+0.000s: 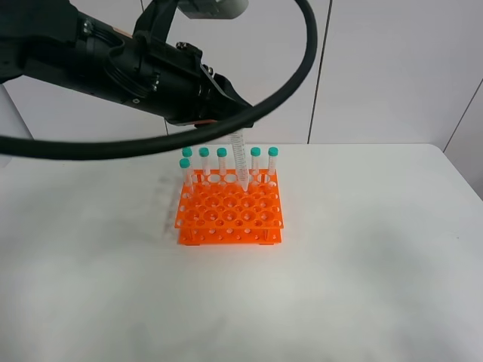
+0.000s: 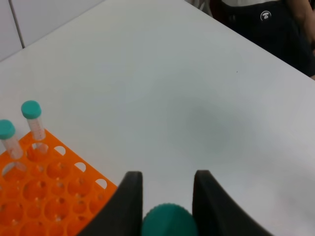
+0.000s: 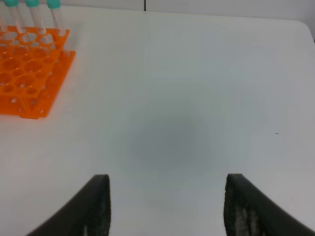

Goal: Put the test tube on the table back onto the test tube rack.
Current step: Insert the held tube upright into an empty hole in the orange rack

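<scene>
Upright test tube (image 1: 241,160), tip at back row — orange rack (image 1: 230,217) on table (image 1: 362,264).

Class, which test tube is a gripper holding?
The test tube pinched by its cap in the left gripper; the others stand unheld in the orange rack.

The left arm (image 1: 113,56) is showing a glossy black casing, a thick black cable (image 1: 75,149) looping around it. The left tool (image 2: 166,176) and right tool (image 3: 165,181) are wearing matte black fingers.
</scene>
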Controlling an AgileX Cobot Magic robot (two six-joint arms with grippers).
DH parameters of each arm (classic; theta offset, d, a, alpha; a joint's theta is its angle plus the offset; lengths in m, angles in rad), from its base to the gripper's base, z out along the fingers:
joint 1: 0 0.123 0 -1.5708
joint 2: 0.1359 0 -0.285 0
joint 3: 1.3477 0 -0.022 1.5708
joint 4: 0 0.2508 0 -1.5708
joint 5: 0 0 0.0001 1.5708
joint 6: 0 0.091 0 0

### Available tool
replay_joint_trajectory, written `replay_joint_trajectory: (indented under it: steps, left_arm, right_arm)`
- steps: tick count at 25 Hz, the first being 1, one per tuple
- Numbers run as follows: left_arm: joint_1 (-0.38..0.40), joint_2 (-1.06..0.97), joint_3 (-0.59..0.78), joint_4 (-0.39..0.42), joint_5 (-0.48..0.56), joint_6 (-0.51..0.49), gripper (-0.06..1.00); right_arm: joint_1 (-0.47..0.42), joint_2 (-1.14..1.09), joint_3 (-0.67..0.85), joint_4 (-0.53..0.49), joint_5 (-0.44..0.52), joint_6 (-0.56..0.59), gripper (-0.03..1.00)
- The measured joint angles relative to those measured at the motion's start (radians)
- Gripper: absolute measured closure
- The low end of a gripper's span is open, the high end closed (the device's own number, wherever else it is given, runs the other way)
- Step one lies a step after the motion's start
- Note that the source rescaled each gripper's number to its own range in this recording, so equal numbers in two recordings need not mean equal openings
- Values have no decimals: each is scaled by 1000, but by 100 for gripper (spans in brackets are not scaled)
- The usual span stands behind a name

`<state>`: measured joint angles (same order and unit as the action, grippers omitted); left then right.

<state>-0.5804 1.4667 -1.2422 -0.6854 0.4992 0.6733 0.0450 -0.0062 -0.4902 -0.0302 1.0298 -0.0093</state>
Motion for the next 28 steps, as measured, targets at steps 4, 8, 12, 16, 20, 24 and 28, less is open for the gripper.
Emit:
replay_joint_trajectory:
  steps: [4, 8, 12, 16, 20, 24, 28]
  left_arm:
    - [0, 0, 0, 1, 0, 0, 94]
    - [0, 0, 0, 1, -2, 4, 94]
    - [0, 0, 0, 1, -3, 11, 94]
    - [0, 0, 0, 1, -3, 11, 94]
    - [0, 0, 0, 1, -3, 11, 94]
    - [0, 0, 0, 1, -3, 15, 94]
    - [0, 0, 1, 1, -23, 44, 94]
  right_arm:
    - [0, 0, 0, 1, 0, 0, 43]
    - [0, 0, 0, 1, 0, 0, 43]
    - [0, 0, 0, 1, 0, 0, 43]
    - [0, 0, 0, 1, 0, 0, 43]
    - [0, 0, 0, 1, 0, 0, 43]
    - [0, 0, 0, 1, 0, 0, 43]
    - [0, 0, 0, 1, 0, 0, 43]
